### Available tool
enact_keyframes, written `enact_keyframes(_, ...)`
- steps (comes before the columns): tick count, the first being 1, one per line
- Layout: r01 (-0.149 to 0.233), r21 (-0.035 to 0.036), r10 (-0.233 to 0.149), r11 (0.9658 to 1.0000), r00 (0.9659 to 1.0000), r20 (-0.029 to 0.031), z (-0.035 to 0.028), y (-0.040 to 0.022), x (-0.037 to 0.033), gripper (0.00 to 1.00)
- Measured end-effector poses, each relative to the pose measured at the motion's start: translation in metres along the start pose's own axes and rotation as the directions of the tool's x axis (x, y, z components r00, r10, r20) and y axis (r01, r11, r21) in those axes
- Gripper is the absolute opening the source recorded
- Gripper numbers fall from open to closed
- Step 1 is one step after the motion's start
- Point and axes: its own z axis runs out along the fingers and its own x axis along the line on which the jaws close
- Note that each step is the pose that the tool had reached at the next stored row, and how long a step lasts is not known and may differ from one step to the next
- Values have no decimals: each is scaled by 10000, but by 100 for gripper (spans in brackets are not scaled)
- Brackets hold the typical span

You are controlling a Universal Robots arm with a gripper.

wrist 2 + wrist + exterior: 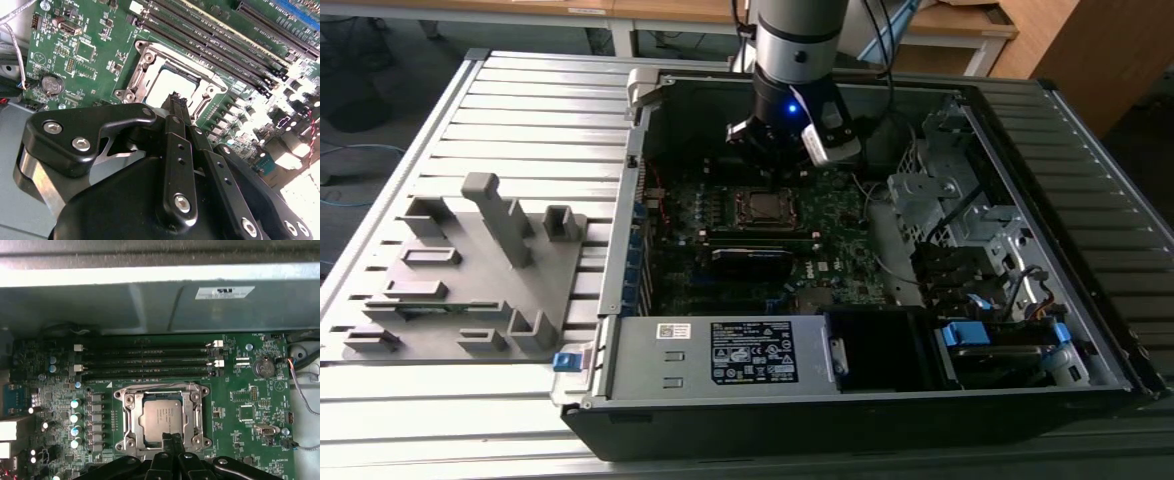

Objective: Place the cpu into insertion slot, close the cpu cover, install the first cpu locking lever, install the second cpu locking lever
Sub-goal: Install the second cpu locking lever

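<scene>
Although the cpu (162, 417) already lay seated in the insertion slot (131, 405), with the cpu cover (194, 416) lying flat around its silvery face, I could not tell whether either locking lever was latched. My gripper (172, 439) hung just above the socket's near edge, fingers (176, 107) pressed together on nothing. Beyond the socket ran the long memory slots (145, 362), inside the open computer case (1067, 300).

no print is legible: the white label (751, 351) on the power supply (720, 355) and the white sticker (225, 292) on the chassis wall (150, 305) cannot be read.
</scene>
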Motion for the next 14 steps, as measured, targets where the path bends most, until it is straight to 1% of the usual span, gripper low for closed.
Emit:
enact_keyframes(6, 0, 0, 0, 10000, 10000, 0, 0, -3, 0, 10)
enact_keyframes(14, 0, 1, 0, 10000, 10000, 0, -2, -27, -2, 10)
